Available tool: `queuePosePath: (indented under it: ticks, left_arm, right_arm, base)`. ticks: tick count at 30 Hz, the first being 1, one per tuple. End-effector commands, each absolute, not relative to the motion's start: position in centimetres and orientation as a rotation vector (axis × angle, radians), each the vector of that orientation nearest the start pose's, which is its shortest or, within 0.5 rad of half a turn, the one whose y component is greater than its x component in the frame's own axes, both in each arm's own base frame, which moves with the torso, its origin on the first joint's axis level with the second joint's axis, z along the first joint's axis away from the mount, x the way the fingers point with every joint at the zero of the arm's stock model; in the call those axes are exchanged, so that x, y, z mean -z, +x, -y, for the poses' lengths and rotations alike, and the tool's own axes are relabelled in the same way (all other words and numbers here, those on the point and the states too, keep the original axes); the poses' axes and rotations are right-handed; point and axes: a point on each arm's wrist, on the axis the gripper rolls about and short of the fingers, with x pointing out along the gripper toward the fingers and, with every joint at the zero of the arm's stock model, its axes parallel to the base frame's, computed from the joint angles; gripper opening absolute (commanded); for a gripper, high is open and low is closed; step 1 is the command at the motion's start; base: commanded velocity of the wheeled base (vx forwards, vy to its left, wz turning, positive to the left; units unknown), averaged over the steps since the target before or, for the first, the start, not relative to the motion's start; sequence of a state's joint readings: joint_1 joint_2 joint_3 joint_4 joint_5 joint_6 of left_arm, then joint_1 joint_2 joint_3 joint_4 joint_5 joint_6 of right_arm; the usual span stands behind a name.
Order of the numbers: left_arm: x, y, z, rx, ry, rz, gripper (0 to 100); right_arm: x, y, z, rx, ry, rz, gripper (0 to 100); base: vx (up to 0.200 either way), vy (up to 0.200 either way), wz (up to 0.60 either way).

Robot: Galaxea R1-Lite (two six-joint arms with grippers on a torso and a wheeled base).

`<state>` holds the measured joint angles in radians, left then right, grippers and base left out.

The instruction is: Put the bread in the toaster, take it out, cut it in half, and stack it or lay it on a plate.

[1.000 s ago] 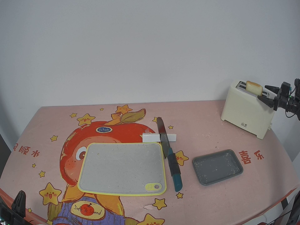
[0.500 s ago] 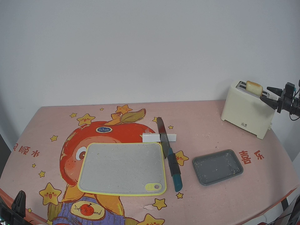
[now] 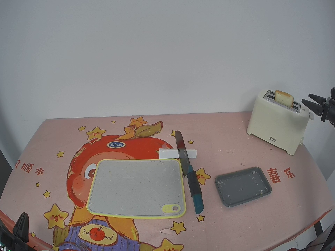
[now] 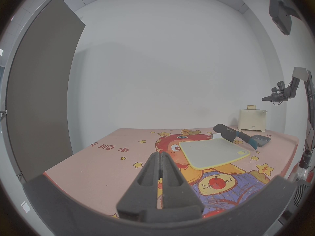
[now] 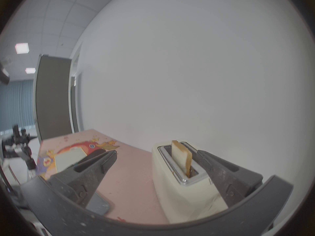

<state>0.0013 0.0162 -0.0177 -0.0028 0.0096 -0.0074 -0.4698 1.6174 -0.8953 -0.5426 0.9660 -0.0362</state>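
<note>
The bread (image 3: 283,98) stands upright in a slot of the cream toaster (image 3: 277,126) at the far right of the table (image 3: 226,136), its top sticking out. The right gripper (image 3: 305,98) is just beside the toaster, not touching it, its fingers spread wide and holding nothing. The left gripper (image 4: 160,154) is at the near left table edge, fingers pressed together, holding nothing

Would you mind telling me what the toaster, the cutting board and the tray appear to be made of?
The toaster looks like plastic, a smooth cream shell; its slot frame seems shiny metal. The cutting board is likely plastic, grey speckled face with a yellow rim. The tray is dark grey and matte, plastic or silicone, unclear which.
</note>
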Motion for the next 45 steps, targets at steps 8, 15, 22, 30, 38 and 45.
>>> queuePosePath:
  ticks: [8, 15, 22, 30, 38, 45]
  left_arm:
    - [-7.6, -2.2, 0.0, -0.012, -0.008, -0.003, 0]
    - [-7.6, -2.2, 0.0, -0.012, -0.006, -0.005, 0]
    - [-7.6, -2.2, 0.0, -0.012, -0.008, -0.003, 0]
    - [-7.6, -2.2, 0.0, -0.012, -0.008, -0.003, 0]
    - [-7.6, -2.2, 0.0, -0.012, -0.008, -0.005, 0]
    - [-7.6, -2.2, 0.0, -0.012, -0.008, -0.005, 0]
  right_arm:
    - [-23.8, 15.9, 7.4, -0.398, 0.559, -0.161, 100]
    - [-22.5, 15.2, 8.5, -0.320, 0.556, -0.162, 0]
    - [-20.0, 16.6, 9.4, -0.309, 0.526, -0.231, 0]
    - [-16.6, 19.7, 12.1, -0.139, 0.477, -0.298, 0]
    - [-11.2, 20.8, 14.0, -0.059, 0.189, -0.262, 0]
    - [-6.9, 21.2, 16.1, -0.034, 0.070, -0.283, 0]
  base:
    - [0.000, 0.000, 0.00]
    - [0.000, 0.000, 0.00]
    - [0.000, 0.000, 0.00]
    - [0.000, 0.000, 0.00]
    - [0.000, 0.000, 0.00]
    - [0.000, 0.000, 0.00]
